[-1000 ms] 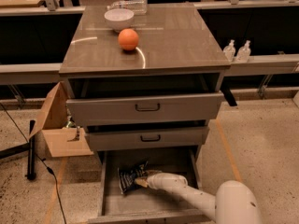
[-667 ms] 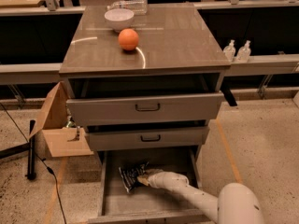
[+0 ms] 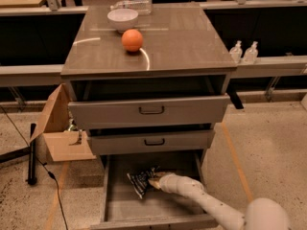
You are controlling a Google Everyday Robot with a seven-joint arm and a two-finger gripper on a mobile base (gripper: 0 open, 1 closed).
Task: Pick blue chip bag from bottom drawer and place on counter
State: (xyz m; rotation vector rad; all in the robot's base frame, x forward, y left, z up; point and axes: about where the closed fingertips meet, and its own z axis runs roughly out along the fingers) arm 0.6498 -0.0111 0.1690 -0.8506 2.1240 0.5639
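In the grey metal bottom drawer (image 3: 120,206), the crumpled blue chip bag (image 3: 139,178) lies just left of the pincer (image 3: 154,182).

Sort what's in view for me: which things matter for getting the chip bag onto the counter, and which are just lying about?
For the job: blue chip bag in the open bottom drawer; hand, down in that drawer at the bag; counter, its destination.
Lying about: orange ball and white bowl on the counter; cardboard box beside the drawers; two bottles off to the right.
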